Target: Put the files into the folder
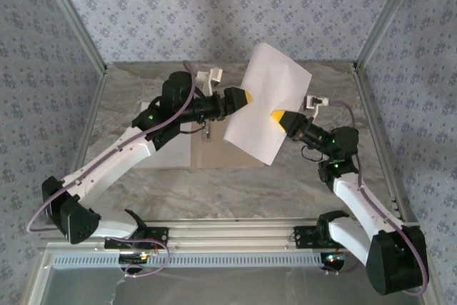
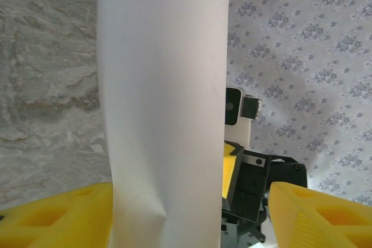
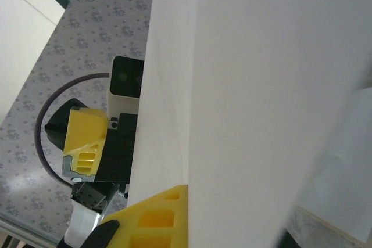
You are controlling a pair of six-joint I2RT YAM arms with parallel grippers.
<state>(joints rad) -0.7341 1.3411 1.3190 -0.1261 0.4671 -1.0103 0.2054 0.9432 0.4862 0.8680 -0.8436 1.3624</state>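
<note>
Sheet (image 1: 275, 80) pinched in right hand (image 1: 276, 116); left hand (image 1: 245, 97), spread, straddles it.

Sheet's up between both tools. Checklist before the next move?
1. Right tool gripping the white sheet: ok, shut on its edge.
2. Left tool clear of the sheet: ok, its fingers stand wide apart, with a gap on one side of the sheet.
3. Sheet clear of the table: ok, it appears to be held up above the folder.
4. Sheet flat: not ok, there is a crease near the left tool.
5. Folder open to take the sheet: cannot tell, the arms and the sheet cover most of it.
</note>
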